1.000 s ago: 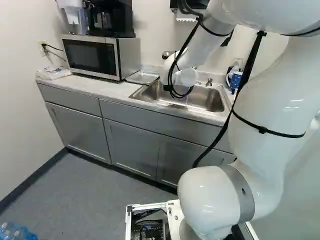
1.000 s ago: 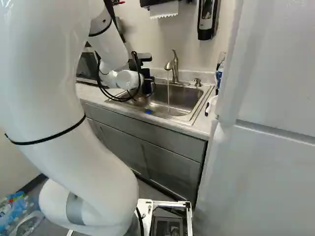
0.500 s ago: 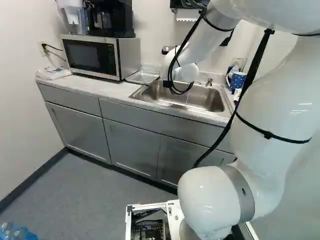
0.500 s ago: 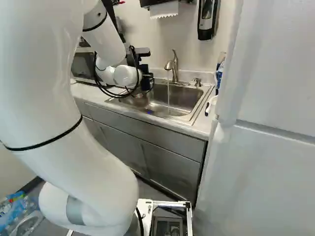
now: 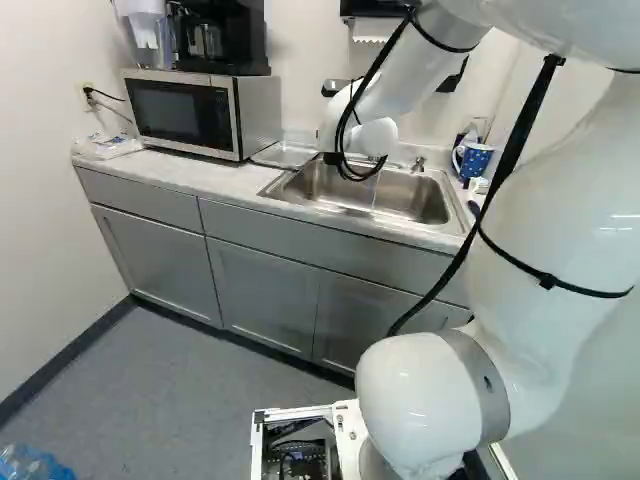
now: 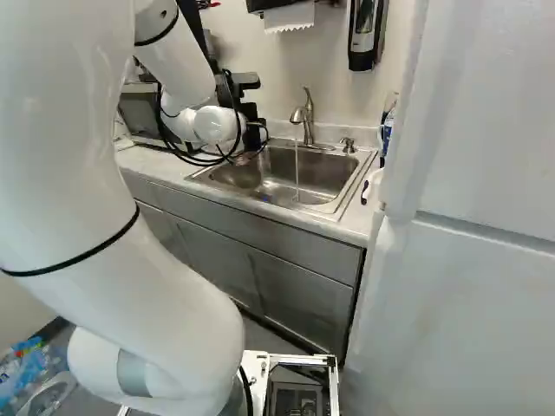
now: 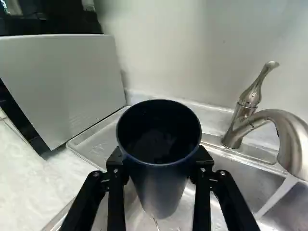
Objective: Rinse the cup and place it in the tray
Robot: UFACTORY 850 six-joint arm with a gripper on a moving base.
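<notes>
At the left end of the sink [image 6: 316, 173] in the right base view is the black gripper [image 6: 253, 132], its fingertips hidden. In the wrist view the gripper [image 7: 159, 168] is shut on a dark blue cup [image 7: 161, 190], one finger against each side. The cup stands mouth up and its inside looks wet; a thin trickle shows under its base. Beyond it, between microwave and sink, lies the metal tray [image 7: 96, 145], also seen in the left base view [image 5: 287, 153]. Water runs from the faucet [image 7: 288, 137], off to one side of the cup.
A microwave [image 5: 180, 112] with a coffee maker on top stands beside the tray. Right of the sink in the left base view is a blue dotted mug [image 5: 473, 160]. The soap dispenser [image 6: 362, 35] hangs on the wall, and a white fridge [image 6: 486, 217] flanks the counter.
The arm has shifted left along the sink, towards the microwave side, and risen slightly, carrying the cup with it. The base has not moved.
</notes>
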